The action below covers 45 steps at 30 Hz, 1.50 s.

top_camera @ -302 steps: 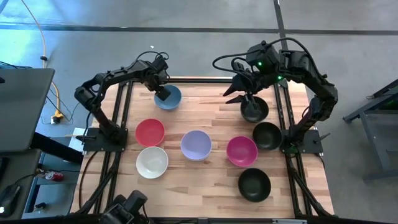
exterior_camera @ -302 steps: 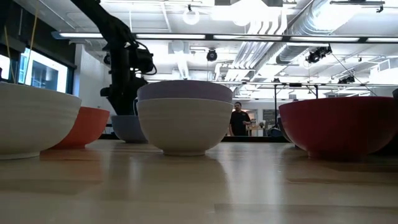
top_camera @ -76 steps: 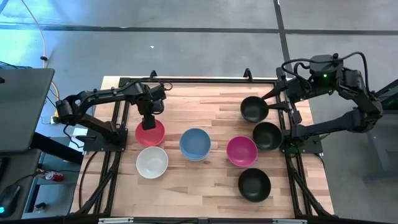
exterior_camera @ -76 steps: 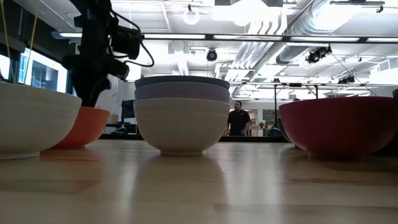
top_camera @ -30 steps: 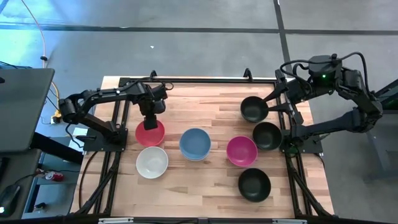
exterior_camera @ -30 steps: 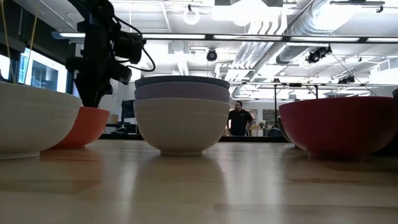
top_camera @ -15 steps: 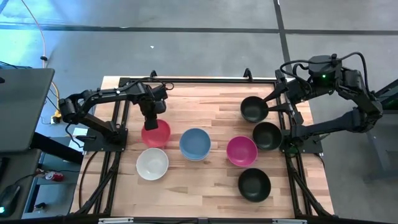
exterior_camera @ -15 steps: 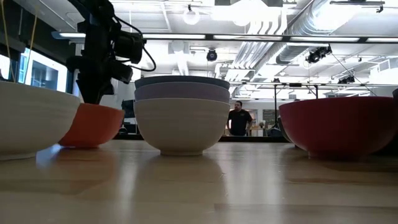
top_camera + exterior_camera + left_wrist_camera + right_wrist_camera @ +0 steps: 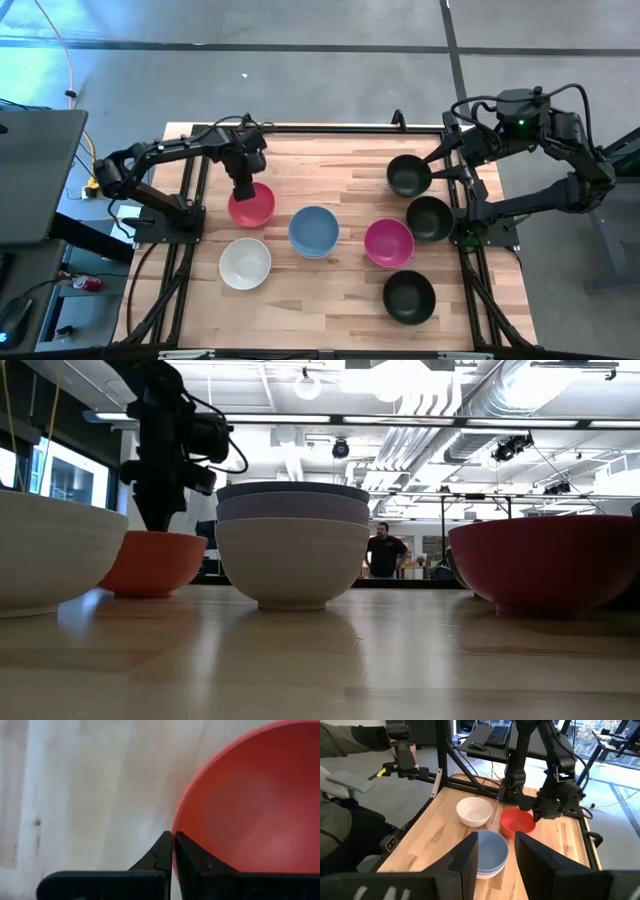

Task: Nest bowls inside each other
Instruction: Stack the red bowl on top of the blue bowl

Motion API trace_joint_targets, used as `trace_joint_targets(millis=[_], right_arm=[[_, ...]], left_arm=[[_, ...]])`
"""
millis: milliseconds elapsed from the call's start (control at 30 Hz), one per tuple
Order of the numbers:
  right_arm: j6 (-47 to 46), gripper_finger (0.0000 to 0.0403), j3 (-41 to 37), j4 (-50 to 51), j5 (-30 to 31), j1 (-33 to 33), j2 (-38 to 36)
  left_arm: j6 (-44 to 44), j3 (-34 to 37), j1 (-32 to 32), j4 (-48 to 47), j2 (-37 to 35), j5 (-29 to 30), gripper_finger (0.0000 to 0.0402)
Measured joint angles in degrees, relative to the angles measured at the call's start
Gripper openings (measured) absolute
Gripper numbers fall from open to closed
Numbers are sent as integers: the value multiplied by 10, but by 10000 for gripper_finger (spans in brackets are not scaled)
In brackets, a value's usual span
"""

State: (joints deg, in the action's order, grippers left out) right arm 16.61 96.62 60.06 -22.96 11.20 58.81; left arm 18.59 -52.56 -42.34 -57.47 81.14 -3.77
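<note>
While our left gripper stands over the left half of the pale wooden slat table, we have its two dark fingers pinched tight on the rim of the small round red-pink bowl, one finger outside the wall and one inside, as the left wrist view shows plainly. In the low view that bowl sits low at the table surface, though we cannot tell whether its foot touches the wood.

Just beside it, toward the table's middle, we see the blue round bowl topping a nested stack; the low view shows it resting in the lavender bowl, which sits in the cream bowl. The plain white bowl lies near the front, just beside the red-pink one. The magenta bowl stands right of the stack, and three black bowls line the right side.

Our right gripper waits above the table's back right edge, near the farthest black bowl, its fingers spread apart and holding nothing.
</note>
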Motion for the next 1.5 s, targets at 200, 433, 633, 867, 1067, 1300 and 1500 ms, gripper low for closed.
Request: trace_joint_targets(millis=[200, 433, 633, 867, 1067, 1300, 1500], right_arm=[[2, 121, 0, -12, 0, 0, 0], [2, 121, 0, -12, 0, 0, 0], [4, 121, 0, -12, 1, 0, 0], [4, 121, 0, -12, 4, 0, 0], [1, 121, 0, -12, 4, 0, 0], [-10, 121, 0, -3, 4, 0, 1], [-12, 121, 0, 15, 4, 0, 1]], left_arm=[[27, -51, -56, -12, 0, -17, 0], [30, -175, -83, -82, 0, -41, 0], [10, -280, -62, -139, 0, -71, 0], [-28, -349, 14, -153, 2, -112, 0], [-60, -389, 98, -152, 50, -113, 0], [-58, -469, 174, -156, 159, -142, 0], [-35, -582, 201, -202, 257, -146, 0]])
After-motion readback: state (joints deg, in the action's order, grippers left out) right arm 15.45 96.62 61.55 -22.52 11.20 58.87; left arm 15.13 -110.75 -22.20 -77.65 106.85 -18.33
